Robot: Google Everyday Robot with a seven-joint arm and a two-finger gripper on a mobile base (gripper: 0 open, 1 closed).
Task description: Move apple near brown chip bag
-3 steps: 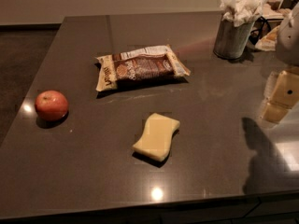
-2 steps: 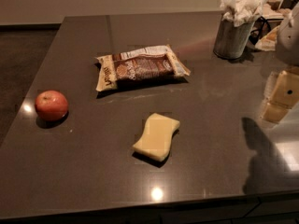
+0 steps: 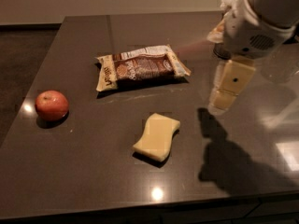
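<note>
A small round red-orange apple sat far to the gripper's left, alone near the edge of the dark brown table. The flat brown chip bag with cream-yellow ends lay closer to the gripper's left and slightly beyond it, well apart from the apple. A pale yellow wavy-edged sponge rested nearer the front. The cream-coloured gripper hung at the right, holding nothing; it was spread wide open.

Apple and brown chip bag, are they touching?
Apart. The camera view shows bare table between the apple and the brown chip bag; the gripper hangs at right, above the table.
</note>
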